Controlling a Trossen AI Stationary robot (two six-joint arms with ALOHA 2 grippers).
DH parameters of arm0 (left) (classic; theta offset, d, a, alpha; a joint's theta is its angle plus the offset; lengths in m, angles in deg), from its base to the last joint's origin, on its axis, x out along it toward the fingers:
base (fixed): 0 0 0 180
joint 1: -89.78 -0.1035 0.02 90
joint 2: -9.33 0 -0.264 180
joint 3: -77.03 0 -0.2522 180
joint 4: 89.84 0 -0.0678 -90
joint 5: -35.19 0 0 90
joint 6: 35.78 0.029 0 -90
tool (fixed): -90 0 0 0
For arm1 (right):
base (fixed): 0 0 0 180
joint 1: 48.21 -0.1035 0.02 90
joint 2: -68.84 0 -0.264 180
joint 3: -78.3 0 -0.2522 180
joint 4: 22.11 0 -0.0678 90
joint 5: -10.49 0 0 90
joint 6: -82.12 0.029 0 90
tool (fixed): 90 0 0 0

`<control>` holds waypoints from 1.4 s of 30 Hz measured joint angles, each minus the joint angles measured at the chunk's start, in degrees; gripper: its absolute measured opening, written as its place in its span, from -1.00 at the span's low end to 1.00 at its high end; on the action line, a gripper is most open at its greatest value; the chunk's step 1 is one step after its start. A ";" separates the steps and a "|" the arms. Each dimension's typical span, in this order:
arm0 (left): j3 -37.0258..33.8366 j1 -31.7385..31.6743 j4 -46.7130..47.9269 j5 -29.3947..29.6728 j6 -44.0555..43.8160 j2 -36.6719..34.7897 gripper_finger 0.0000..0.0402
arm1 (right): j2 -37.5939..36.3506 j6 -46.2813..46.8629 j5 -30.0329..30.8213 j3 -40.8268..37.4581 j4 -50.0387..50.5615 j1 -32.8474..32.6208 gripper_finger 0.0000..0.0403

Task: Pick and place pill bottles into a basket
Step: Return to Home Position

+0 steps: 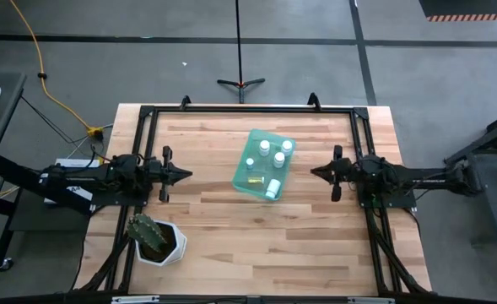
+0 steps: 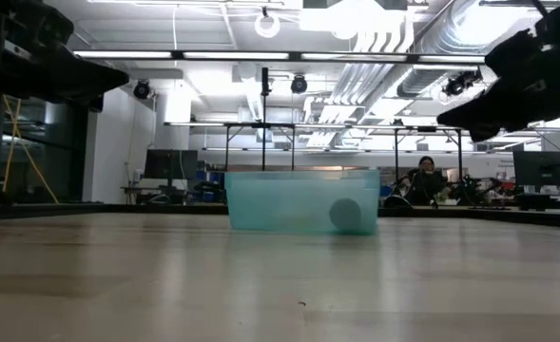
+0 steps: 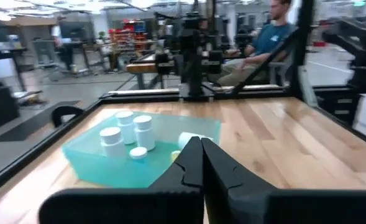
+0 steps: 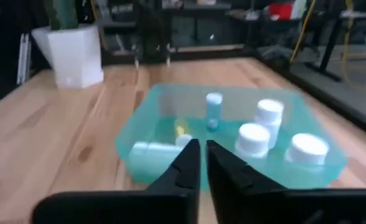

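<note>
The teal basket (image 1: 262, 165) rests on its flat bottom at the middle of the table. Several white pill bottles (image 1: 265, 147) stand inside it, and one (image 1: 272, 189) lies on its side at the basket's near end. The basket also shows in the left wrist view (image 3: 83, 163), the right wrist view (image 4: 139, 138) and the low view (image 2: 280, 201). My left gripper (image 1: 187, 175) hangs shut and empty to the basket's left. My right gripper (image 1: 314, 171) hangs shut and empty to the basket's right. Both are above the table.
A white hexagonal pot with a cactus (image 1: 155, 239) stands near the table's near left corner. A black frame (image 1: 248, 108) runs around the table's edges. People sit in the room beyond the table (image 3: 266, 43).
</note>
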 joint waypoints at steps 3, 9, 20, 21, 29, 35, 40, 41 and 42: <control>0.00 0.01 -0.40 1.75 -0.95 0.00 -0.84 | -4.28 0.09 2.87 -0.02 1.22 0.02 -0.97; 0.00 0.03 0.13 -0.92 -1.13 0.00 -0.89 | -9.74 -1.57 1.15 -0.02 1.24 0.02 -0.95; 0.00 0.03 0.37 -2.39 -1.44 0.52 -0.89 | -11.53 0.64 -1.05 -0.04 4.94 0.02 -0.99; 0.00 0.02 0.37 -2.41 -1.37 0.52 -0.89 | -11.53 0.31 -2.56 -0.04 5.07 0.02 -0.98; -0.02 0.04 0.35 -2.53 -4.57 0.50 -0.61 | -11.49 0.76 -3.64 -0.03 5.25 -0.01 -0.98; -0.02 0.02 0.34 -2.30 -5.26 0.50 -0.57 | -11.47 0.30 -1.46 0.00 5.57 0.02 -0.96; -0.02 0.02 0.32 -2.28 -5.49 0.50 -0.59 | -11.47 0.30 -1.72 0.00 5.75 0.02 -0.99; -0.02 0.02 0.33 -2.27 -5.49 0.50 -0.59 | -11.47 0.30 -1.74 0.00 5.75 0.02 -0.99; -0.02 0.02 0.31 -2.24 -5.49 0.50 -0.59 | -11.47 0.30 -1.72 0.00 5.77 0.02 -0.99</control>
